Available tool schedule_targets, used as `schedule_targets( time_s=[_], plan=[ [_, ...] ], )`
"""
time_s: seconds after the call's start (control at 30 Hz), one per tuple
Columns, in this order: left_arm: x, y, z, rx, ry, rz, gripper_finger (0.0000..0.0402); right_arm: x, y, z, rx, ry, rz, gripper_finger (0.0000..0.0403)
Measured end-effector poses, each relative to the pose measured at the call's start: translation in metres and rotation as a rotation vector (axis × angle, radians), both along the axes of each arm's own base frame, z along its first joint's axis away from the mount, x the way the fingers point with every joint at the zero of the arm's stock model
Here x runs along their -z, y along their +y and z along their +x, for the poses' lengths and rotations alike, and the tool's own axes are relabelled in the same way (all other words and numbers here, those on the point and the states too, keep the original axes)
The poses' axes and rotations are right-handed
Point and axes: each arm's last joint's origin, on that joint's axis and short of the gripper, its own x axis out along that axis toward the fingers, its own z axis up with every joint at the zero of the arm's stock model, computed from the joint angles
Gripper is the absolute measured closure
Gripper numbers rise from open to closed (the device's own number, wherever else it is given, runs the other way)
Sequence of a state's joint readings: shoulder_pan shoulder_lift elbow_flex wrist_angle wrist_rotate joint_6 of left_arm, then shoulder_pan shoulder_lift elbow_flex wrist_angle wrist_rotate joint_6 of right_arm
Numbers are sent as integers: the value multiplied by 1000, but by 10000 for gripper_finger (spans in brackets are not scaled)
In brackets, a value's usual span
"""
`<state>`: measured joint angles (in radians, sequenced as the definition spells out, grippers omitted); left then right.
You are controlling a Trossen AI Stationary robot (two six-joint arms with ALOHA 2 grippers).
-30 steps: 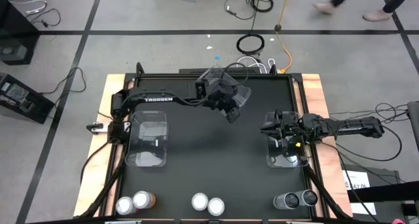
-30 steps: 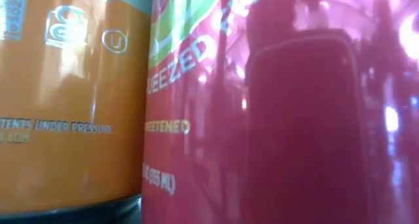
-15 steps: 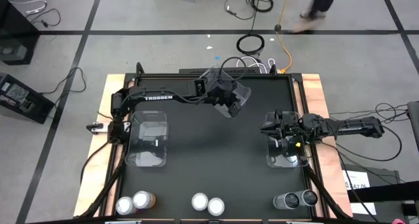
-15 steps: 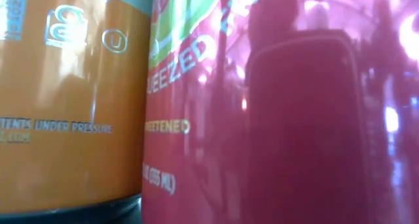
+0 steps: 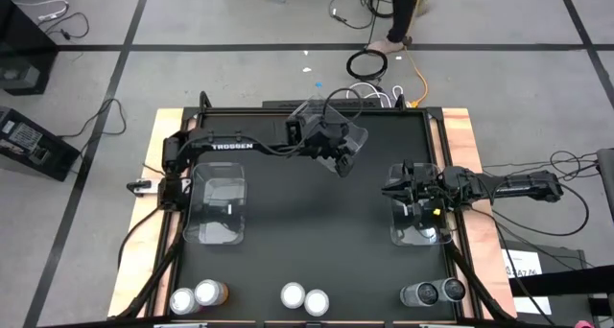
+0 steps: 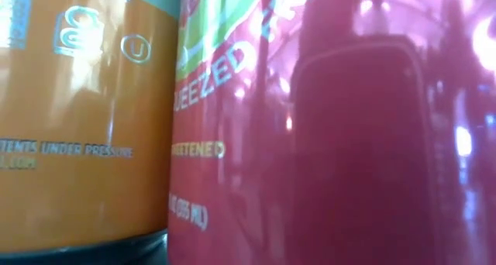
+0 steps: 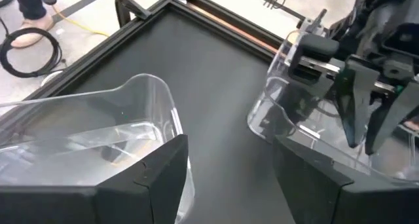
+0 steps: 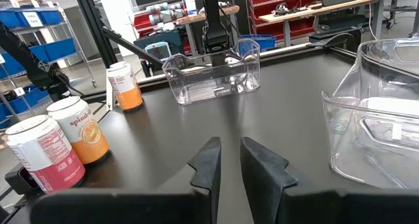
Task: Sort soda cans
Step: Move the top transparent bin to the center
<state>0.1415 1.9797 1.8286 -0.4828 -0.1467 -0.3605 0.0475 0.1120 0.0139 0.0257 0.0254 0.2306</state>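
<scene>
- 6 small cylindrical soda cans in pairs at table's near edge: 2 orange-sided (image 5: pixel 195 294), 2 red-sided (image 5: pixel 304 297), 2 dark grey (image 5: pixel 434 292).
- 3 clear rectangular plastic bins (image 5: pixel 215 204).
- Left gripper (image 5: pixel 343 163) at far-centre bin, fingers wide apart, holding nothing.
- Right gripper (image 5: pixel 389 190) by right bin, fingers nearly together, holding nothing.

workshop, red parts shelving (image 8: pixel 275 2), workbenches (image 8: pixel 327 9)

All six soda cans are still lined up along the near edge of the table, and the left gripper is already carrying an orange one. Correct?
Not quite. The six soda cans do stand along the near edge, but the left gripper carries nothing. It hangs open beside the clear bin at the far edge, as the high view and left wrist view show.
</scene>
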Motion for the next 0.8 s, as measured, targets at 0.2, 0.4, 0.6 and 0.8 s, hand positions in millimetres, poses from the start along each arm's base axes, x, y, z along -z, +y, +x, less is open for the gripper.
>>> schedule_targets(
  time_s=[0.2,0.4,0.6,0.8],
  plan=[
    [0,-6,1,25,-6,-8,173,0,0,0,0,0,0,353],
    [5,-2,0,-45,13,-54,173,0,0,0,0,0,0,353],
    [19,6,5,-2,57,-28,173,0,0,0,0,0,0,353],
    [48,30,12,35,117,-111,173,0,0,0,0,-1,0,353]
  ],
)
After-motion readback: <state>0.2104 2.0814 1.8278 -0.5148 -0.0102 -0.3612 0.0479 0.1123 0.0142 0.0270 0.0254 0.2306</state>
